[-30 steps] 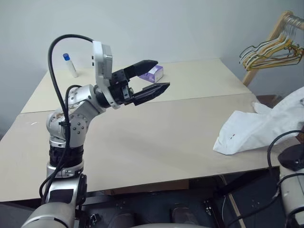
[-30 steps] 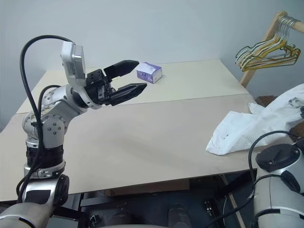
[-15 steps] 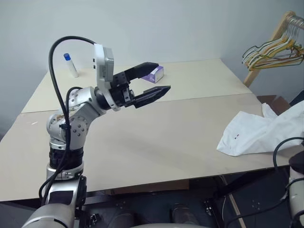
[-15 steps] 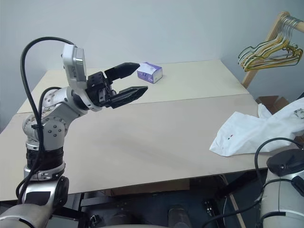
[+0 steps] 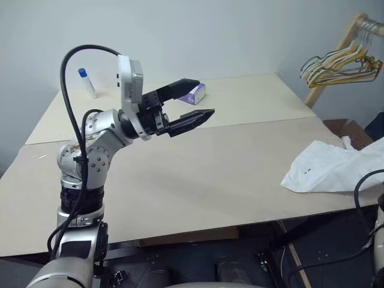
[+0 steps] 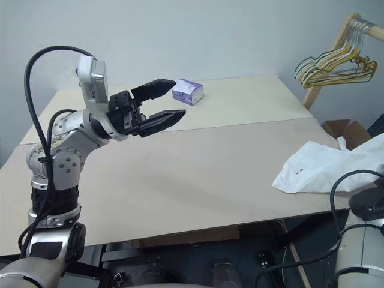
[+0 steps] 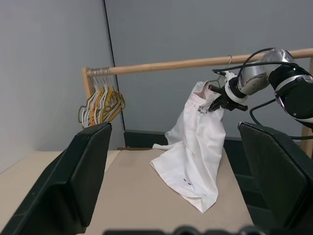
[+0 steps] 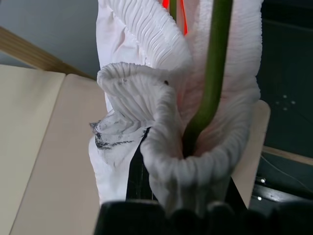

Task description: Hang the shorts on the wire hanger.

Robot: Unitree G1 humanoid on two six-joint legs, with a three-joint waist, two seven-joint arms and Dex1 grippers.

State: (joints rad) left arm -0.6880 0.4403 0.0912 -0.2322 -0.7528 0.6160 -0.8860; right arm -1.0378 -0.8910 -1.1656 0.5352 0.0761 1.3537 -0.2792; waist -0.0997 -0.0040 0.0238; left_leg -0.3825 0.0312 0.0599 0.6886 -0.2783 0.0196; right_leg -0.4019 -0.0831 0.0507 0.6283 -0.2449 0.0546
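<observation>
At the desk's [image 5: 180,180] right edge, the white shorts [image 7: 195,147] hang by their waistband from the right gripper [image 7: 215,100], pinched shut beside the wooden rail [image 7: 195,62]. They are lifted, not yet hung. The left gripper [image 5: 195,102] hovers spread, empty.

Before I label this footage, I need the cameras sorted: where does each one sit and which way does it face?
Left and right eye views: on the head, looking forward and down over the beige table; the open left gripper shows.
Left wrist view: on the left wrist, facing across the table to the wooden rail; its own fingers show, and the right gripper lifting the white cloth shorts.
Right wrist view: on the right wrist, close on the gathered waistband.
Shared: all show the shorts.
</observation>
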